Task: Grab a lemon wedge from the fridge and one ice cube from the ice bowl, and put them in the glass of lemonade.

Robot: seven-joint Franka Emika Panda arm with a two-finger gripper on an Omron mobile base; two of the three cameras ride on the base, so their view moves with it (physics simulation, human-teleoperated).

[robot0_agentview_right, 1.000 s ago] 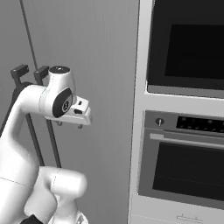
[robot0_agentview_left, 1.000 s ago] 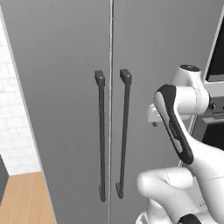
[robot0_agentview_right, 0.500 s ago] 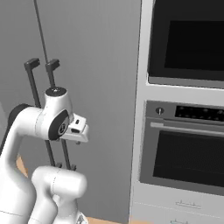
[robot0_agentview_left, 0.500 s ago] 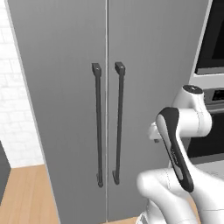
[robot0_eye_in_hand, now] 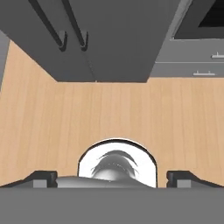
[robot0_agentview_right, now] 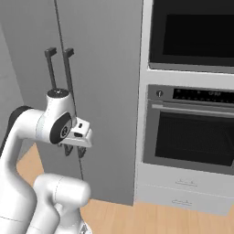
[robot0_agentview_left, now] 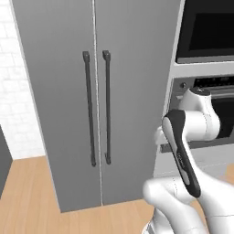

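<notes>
The fridge (robot0_agentview_left: 128, 91) is a tall grey cabinet with both doors shut and two long dark bar handles (robot0_agentview_left: 107, 107) side by side at the middle seam. It also stands left of the oven in the right base view, fridge (robot0_agentview_right: 105, 68), and its lower edge crosses the top of the hand view, fridge (robot0_eye_in_hand: 118, 39). My gripper (robot0_agentview_right: 75, 151) hangs in front of the right door, pointing down at the floor, apart from the handles. Its fingertips (robot0_eye_in_hand: 41, 177) stand wide apart with nothing between them, so it is open. The lemon wedge, ice cube, ice bowl and glass of lemonade are out of view.
A black wall oven (robot0_agentview_right: 192, 137) with a dark upper unit (robot0_agentview_right: 194, 34) is built in right of the fridge, with white drawers (robot0_agentview_right: 183, 192) below. Light wooden floor (robot0_eye_in_hand: 109, 118) lies under the hand. A white tiled wall (robot0_agentview_left: 13, 91) stands left of the fridge.
The whole picture has shifted, so the base has moved: the fridge handles sit further left and the oven shows more. The arm sits lower in both base views. The gripper stays open.
</notes>
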